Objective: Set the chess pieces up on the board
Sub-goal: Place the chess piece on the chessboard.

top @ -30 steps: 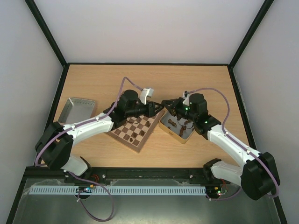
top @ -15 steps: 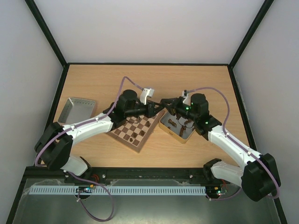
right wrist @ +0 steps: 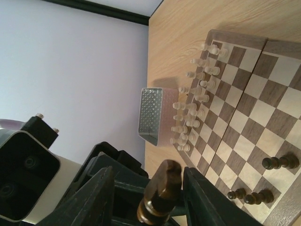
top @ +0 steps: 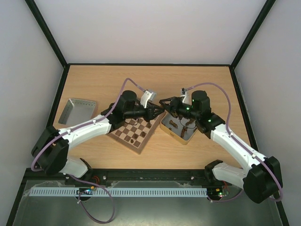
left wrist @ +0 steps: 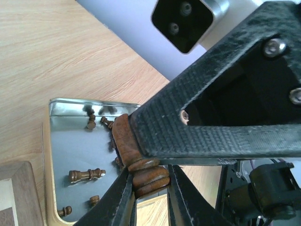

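If the right gripper (right wrist: 148, 175), parted loosely about its head, drags sideways, it could twist the dark piece (left wrist: 128, 141) out of the left gripper (left wrist: 148, 178) pinching its base, dropping it into the tin (left wrist: 77, 150) directly below.

Plain pale walls (top: 150, 28) surround a light wooden table (top: 94, 80) under even light.
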`<state>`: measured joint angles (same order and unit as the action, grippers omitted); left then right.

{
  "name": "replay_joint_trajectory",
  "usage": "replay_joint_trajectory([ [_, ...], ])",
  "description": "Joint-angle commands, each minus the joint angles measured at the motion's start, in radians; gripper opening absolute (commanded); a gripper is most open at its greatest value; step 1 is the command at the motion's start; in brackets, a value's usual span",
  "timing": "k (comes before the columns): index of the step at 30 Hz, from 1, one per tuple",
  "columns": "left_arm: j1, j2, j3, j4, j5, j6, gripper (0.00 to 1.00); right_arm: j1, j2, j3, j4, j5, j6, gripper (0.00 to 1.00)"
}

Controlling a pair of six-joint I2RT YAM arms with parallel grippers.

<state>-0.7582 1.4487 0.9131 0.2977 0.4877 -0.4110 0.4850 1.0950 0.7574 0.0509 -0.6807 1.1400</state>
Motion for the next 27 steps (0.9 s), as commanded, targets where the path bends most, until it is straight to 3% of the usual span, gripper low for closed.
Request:
replay_joint_trajectory([
  [1,0.008,-0.070,-0.005,-0.014,0.100,0.097,0.02,-0.016,-0.033,0.048,-0.066,-0.103,-0.112,0.41],
  [6,0.014,-0.105,-0.012,-0.010,0.186,0.116,0.02,-0.031,-0.050,0.065,-0.094,-0.203,-0.187,0.41],
  [14,0.013,-0.136,-0.043,-0.034,0.160,0.228,0.02,-0.039,-0.071,0.061,-0.069,-0.253,-0.149,0.26],
  [22,0.013,-0.175,-0.076,-0.016,0.099,0.302,0.03,-0.039,-0.102,0.059,-0.069,-0.256,-0.153,0.30],
  [27,0.013,-0.183,-0.089,-0.007,0.096,0.313,0.02,-0.039,-0.105,0.059,-0.066,-0.273,-0.163,0.15],
])
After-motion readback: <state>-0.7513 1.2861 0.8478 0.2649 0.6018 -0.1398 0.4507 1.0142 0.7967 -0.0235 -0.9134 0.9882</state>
